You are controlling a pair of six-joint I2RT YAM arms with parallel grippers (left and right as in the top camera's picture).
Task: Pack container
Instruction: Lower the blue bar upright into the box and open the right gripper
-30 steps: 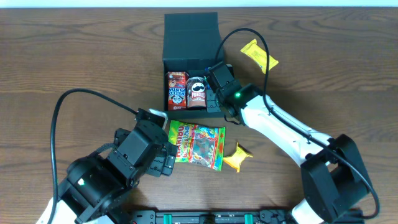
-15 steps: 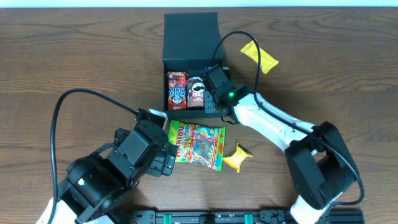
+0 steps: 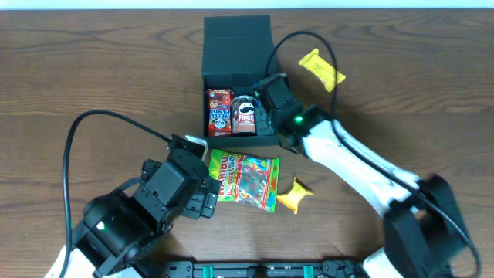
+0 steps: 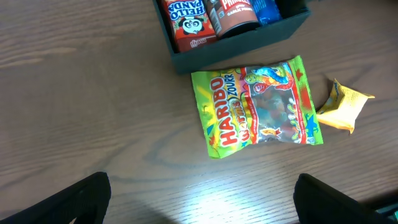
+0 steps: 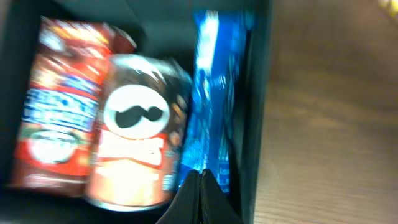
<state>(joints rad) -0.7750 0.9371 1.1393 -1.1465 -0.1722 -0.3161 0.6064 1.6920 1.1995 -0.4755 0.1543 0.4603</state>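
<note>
Container (image 3: 238, 46): Hello Panda box (image 3: 219, 110), Pringles can (image 3: 245, 116), blue packet (image 5: 214, 93). Outstanding — Haribo bag (image 3: 245, 179), two yellow packets (image 3: 294, 194) (image 3: 322, 67). Left claw (image 4: 202, 183) agape, right claw (image 5: 200, 177) closed, both empty.

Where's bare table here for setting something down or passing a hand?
Free: the wood left of the container, beyond the left arm's cable; also right of the yellow packet. Crowded: the strip before the container, where Haribo bag and yellow wrapper lie close together.
</note>
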